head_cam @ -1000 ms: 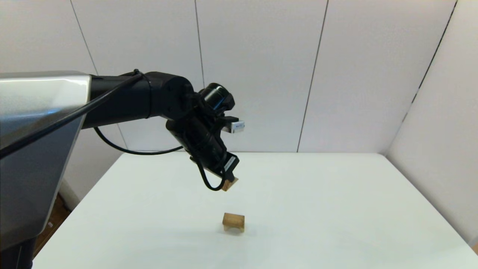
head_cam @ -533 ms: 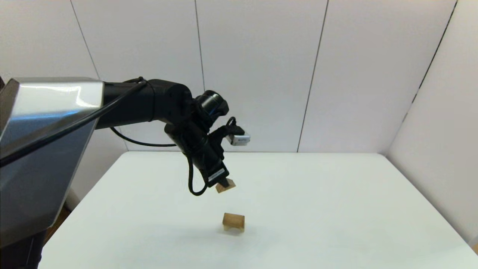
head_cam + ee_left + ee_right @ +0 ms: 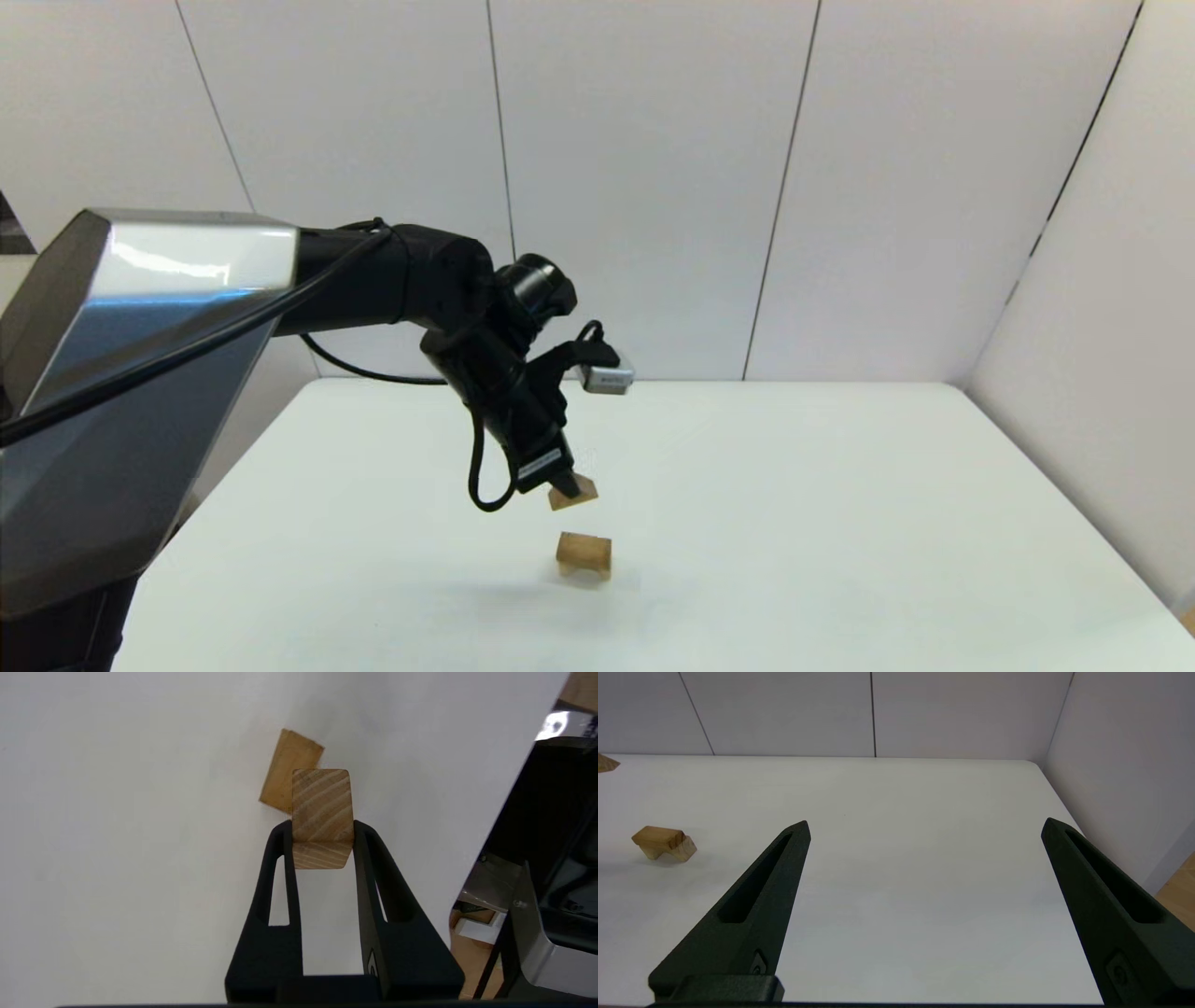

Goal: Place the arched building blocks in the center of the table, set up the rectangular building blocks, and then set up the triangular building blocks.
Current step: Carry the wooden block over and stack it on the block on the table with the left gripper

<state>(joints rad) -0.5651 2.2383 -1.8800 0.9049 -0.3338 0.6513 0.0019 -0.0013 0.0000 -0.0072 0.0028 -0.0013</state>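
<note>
- Head view shows our left hand (image 3: 567, 487) hanging just above the arched block (image 3: 584, 554), which stands on the white bench (image 3: 840, 523) near its middle, notch down.
- Left wrist view shows that hand pinching the triangular block (image 3: 321, 812) by its flat sides, one end sticking out past the fingertips (image 3: 280, 833); the arched block (image 3: 288, 770) lies beyond it, partly hidden.
- We judge the arch already placed and the step in hand to be setting the triangular block on it.
- To do this well, we should centre the triangular block over the arch's top face, turn it to match the arch's length, and lower slowly until wood meets wood before spreading the fingers.
- Releasing too early, or off to one side of the arch, could tip the triangular block off or nudge the arch.
- Our right hand (image 3: 924, 826) waits well to the right of the arch, fingers spread wide and holding nothing.
</note>
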